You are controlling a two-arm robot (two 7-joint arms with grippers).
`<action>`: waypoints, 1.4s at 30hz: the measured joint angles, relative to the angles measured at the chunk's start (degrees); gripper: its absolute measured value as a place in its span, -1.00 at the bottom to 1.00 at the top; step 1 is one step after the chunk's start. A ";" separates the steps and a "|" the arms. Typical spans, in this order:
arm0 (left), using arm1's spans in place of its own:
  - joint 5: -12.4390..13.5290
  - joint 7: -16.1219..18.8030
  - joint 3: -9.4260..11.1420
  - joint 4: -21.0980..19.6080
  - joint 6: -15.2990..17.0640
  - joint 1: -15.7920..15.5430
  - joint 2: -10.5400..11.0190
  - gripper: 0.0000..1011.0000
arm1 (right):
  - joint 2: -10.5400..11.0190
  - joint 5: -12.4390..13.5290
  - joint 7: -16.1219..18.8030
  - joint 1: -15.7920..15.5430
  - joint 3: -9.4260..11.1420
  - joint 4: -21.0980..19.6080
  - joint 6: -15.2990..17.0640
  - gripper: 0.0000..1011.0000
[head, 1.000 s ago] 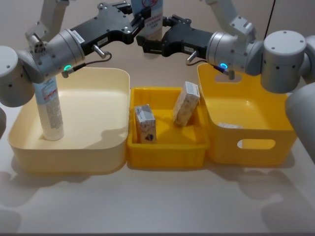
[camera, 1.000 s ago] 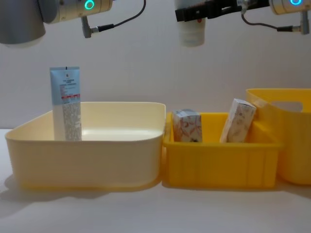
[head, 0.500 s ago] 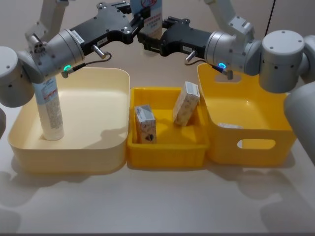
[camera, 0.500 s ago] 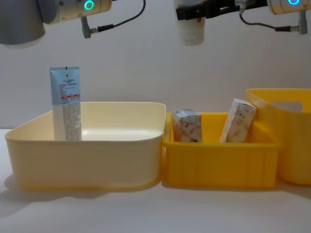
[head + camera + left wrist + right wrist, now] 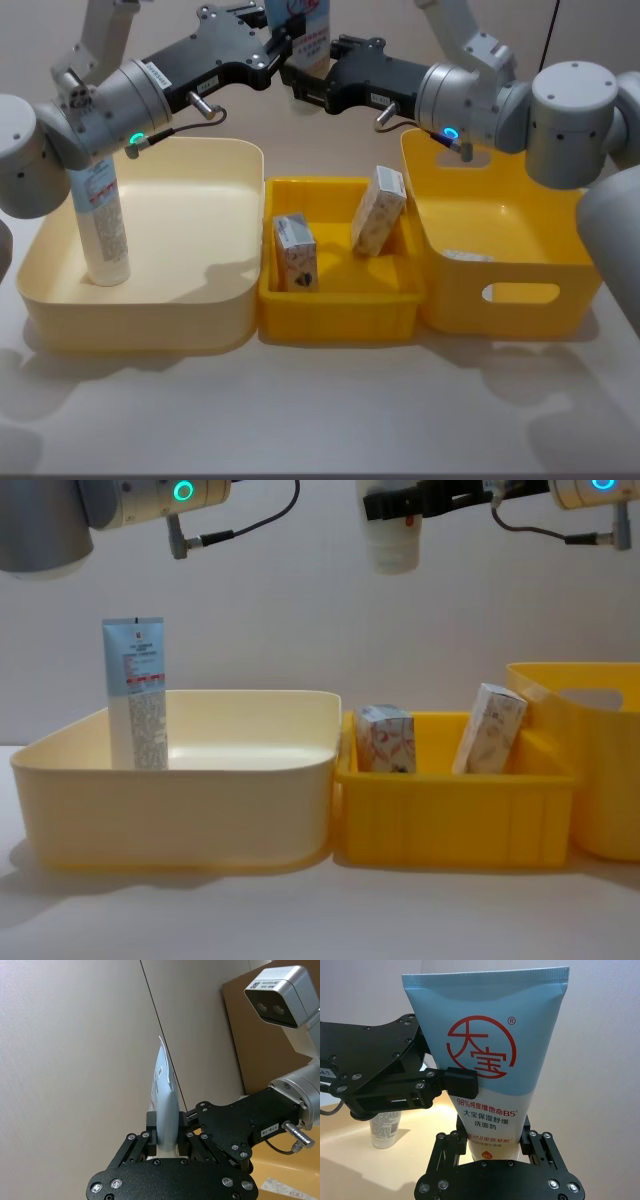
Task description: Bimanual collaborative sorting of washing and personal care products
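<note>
Above the pale surface (image 5: 320,420), an upright tube (image 5: 487,1055) hangs between both arms; left gripper (image 5: 275,45) and right gripper (image 5: 300,85) each clamp it; cream tub (image 5: 140,310) lies left.

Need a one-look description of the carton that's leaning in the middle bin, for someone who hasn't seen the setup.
Three tubs stand in a row on the table; take the small yellow bin in the middle, between the cream tub and the tall yellow basket. Two small cartons are in it. The one you want is the leaning carton on the basket side, tilted and orange-patterned, whereas the upright carton stands straight.
</note>
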 joint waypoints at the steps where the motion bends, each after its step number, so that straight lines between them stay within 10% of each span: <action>1: 0.00 0.00 0.00 0.00 0.00 0.00 0.00 -0.55 | -0.01 0.00 0.00 0.01 0.00 0.00 0.00 0.13; 30: 0.01 -0.01 0.00 -0.01 0.01 0.00 0.00 -0.53 | -0.04 0.00 0.01 0.01 0.01 0.00 -0.01 0.05; 42: 0.02 -0.03 0.00 0.00 0.02 0.00 0.00 0.29 | -0.03 0.00 0.02 0.01 -0.01 -0.01 -0.02 0.05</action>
